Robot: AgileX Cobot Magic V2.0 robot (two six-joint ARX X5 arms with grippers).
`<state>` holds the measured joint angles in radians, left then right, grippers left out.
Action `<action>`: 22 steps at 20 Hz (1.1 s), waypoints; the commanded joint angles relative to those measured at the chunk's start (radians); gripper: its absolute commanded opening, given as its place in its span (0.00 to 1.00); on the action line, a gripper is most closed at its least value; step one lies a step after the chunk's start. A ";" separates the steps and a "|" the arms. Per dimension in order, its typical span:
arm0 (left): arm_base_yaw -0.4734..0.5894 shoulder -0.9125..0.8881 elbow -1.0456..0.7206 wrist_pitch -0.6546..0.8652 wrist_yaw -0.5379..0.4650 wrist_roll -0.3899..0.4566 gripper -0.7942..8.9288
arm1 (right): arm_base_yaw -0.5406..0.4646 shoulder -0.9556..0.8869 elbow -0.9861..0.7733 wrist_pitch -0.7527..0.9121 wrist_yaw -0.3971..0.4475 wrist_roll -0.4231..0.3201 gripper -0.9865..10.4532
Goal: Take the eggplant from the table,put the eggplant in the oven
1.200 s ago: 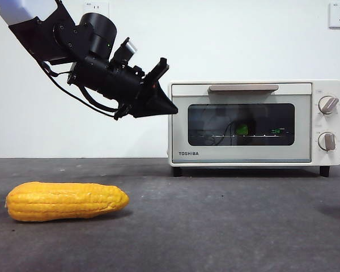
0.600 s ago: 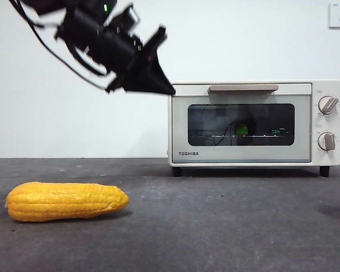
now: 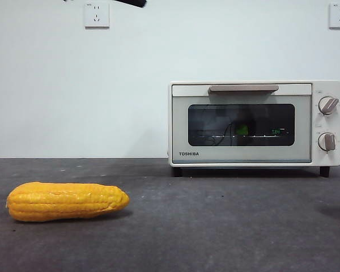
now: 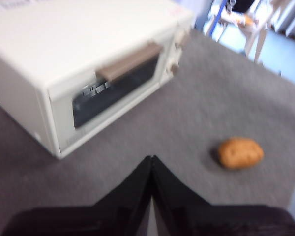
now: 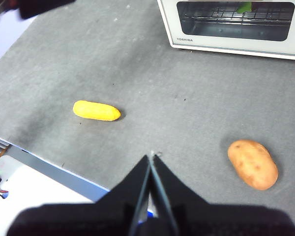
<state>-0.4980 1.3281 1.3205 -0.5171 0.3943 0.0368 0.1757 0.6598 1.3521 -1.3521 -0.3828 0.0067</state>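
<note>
L arm risen out of front view, both fingers [image 4: 151, 160] [image 5: 151, 158] clenched empty, eggplant [image 3: 242, 130] inside shut oven [image 3: 255, 122], corn [image 3: 67, 200] on table [image 3: 215, 226] at left.

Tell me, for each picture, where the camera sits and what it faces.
Front view: low at table height, facing the cream-white toaster oven and yellow corn cob; one black arm tip shows.
Left wrist view: above the oven, own left end effector shut.
Right wrist view: high over the dark grey table, own right end effector shut.
All views share the oven.

Matt speckled table [image 3: 215, 226]; glossy oven [image 3: 255, 122] glass (dark).
</note>
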 commanded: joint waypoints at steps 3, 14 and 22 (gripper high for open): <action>-0.021 -0.097 -0.002 -0.064 -0.002 0.051 0.08 | 0.002 -0.003 0.001 -0.022 0.001 -0.011 0.08; -0.021 -0.375 -0.002 -0.261 -0.055 0.042 0.08 | 0.002 -0.003 0.001 -0.022 0.001 -0.010 0.08; -0.021 -0.450 -0.002 -0.261 -0.055 0.042 0.08 | 0.002 -0.003 0.001 -0.022 0.001 -0.008 0.09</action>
<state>-0.5163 0.8822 1.3205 -0.7830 0.3420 0.0708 0.1757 0.6598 1.3521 -1.3521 -0.3824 0.0063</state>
